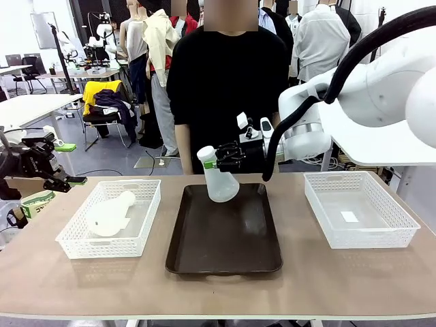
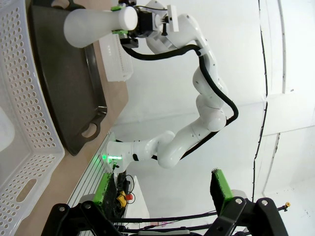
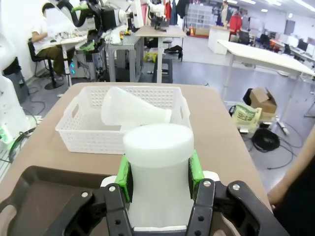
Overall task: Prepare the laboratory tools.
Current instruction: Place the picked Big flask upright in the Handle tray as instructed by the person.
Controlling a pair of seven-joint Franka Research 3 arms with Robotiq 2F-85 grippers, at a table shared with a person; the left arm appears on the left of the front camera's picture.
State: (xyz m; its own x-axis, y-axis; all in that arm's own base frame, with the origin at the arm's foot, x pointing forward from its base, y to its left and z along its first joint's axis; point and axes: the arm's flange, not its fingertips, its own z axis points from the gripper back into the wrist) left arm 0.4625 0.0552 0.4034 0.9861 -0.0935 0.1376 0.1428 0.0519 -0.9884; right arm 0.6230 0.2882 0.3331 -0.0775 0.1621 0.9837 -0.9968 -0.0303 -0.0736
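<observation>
The right gripper [image 1: 219, 158] is clamped on the narrow neck of the first flask [image 1: 221, 184]. The right wrist view shows its green pads pressing on either side just below the rim. This flask leans with its neck toward the robot's left and its wide base over the far part of the dark brown tray [image 1: 225, 245]; whether the base touches the tray cannot be told. The second flask [image 1: 109, 214] lies on its side in the left basket [image 1: 75, 242], its neck pointing toward the basket's far right corner. The left gripper [image 1: 68, 163] hangs near the left end of the table [image 1: 340, 286], well apart from both flasks, its fingers spread wide with nothing between them. The right basket [image 1: 402, 231] sits on the other side of the tray. A person [image 1: 225, 75] in black stands at the far side, behind the tray
</observation>
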